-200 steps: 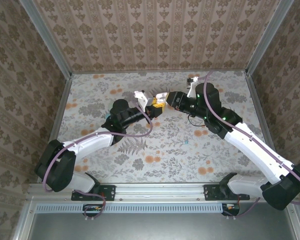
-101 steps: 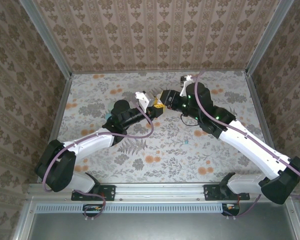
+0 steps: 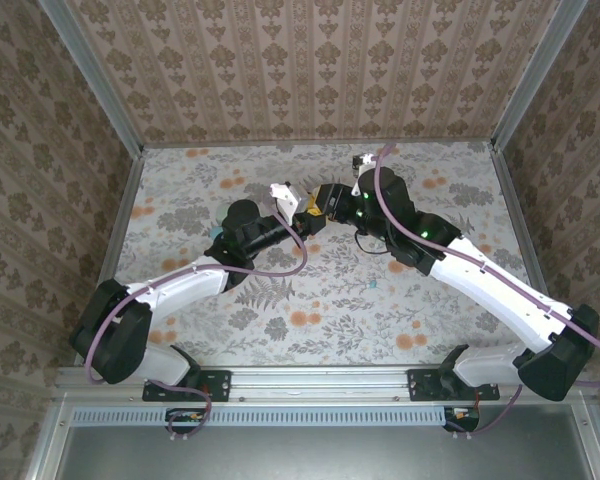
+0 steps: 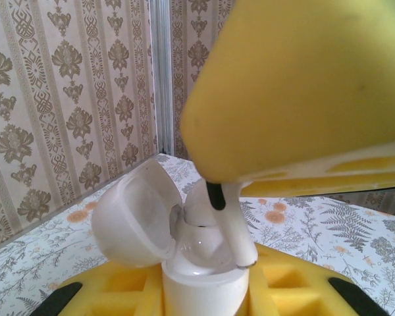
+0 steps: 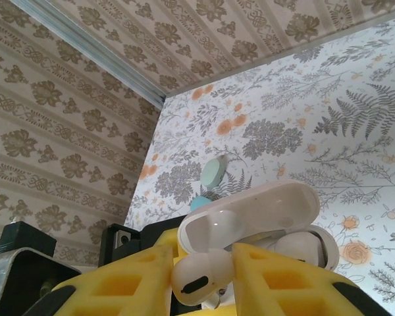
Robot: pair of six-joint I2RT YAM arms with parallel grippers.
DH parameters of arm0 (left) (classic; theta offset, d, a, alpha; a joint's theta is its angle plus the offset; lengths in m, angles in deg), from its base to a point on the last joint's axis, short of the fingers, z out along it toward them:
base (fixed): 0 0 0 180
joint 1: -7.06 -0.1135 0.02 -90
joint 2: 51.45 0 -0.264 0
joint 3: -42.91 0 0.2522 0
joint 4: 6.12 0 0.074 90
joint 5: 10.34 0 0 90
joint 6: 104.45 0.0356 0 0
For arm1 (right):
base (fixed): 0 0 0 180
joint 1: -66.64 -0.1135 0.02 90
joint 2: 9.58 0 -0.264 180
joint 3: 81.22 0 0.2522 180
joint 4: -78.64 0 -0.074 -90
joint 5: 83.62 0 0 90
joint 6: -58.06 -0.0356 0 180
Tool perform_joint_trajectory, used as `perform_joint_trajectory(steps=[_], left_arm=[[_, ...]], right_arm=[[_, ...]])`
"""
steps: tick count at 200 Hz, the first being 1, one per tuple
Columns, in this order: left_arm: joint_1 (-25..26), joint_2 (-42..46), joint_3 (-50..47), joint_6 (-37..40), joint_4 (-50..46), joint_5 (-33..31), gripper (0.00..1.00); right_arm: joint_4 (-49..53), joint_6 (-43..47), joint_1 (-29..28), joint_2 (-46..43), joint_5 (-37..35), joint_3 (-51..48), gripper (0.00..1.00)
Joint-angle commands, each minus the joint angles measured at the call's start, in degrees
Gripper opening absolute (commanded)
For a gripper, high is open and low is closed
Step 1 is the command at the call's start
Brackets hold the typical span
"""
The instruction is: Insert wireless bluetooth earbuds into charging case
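My left gripper is shut on a white charging case, held upright between its yellow fingers, with the lid swung open to the left. My right gripper is shut on a white earbud. In the left wrist view this earbud hangs over the open case, its stem tip at the rim. A second earbud sits in the case under the lid. In the top view the two grippers, left and right, meet above the table's middle.
A pale teal pebble-shaped case and a darker teal piece lie on the floral table beyond the grippers. A tiny pale piece lies on the table near the right arm. Patterned walls close in the back and sides.
The right arm has swung left and brought its earbud up to the case in the left gripper. The left arm has stayed put.
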Motion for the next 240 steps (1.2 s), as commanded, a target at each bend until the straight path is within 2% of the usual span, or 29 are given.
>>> perform_joint_trajectory(steps=[1,106,170,240], left_arm=[[0.49,1.69,-0.27,0.12,2.15,0.22,0.26],[0.52,1.43,0.10,-1.83,3.03,-0.28,0.26],[0.34,1.65,-0.88,-3.69,5.95,-3.74,0.26],[0.37,2.11,-1.02,-3.25,6.26,-3.00,0.26]], right_arm=[[0.30,0.98,-0.47,0.62,-2.67,1.43,0.31],[-1.71,0.54,-0.51,2.19,-1.68,1.69,0.31],[2.47,1.10,-1.07,0.85,-1.48,0.95,0.31],[5.37,2.13,-1.09,0.36,-1.47,1.58,0.36]])
